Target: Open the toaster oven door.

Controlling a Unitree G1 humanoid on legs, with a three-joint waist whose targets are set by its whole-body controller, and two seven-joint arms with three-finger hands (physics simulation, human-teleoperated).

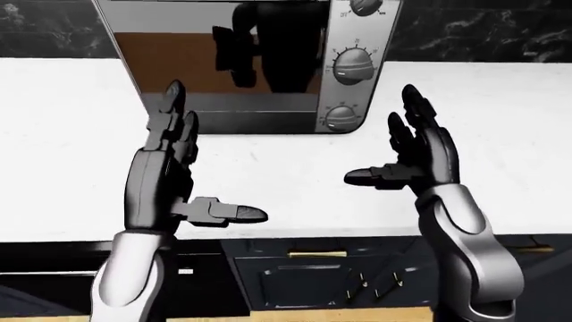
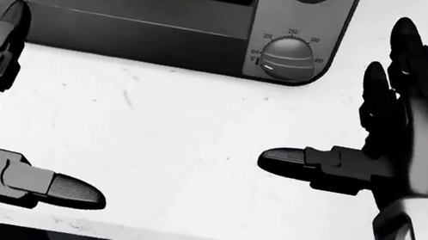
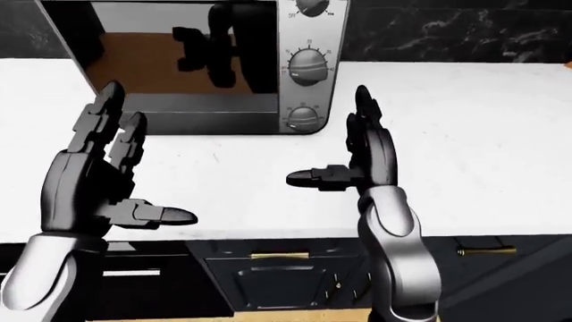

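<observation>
The white speckled surface [image 1: 501, 134] ran across the left-eye view, and the toaster oven [image 1: 250, 67] sat on it at upper centre, door shut.
</observation>
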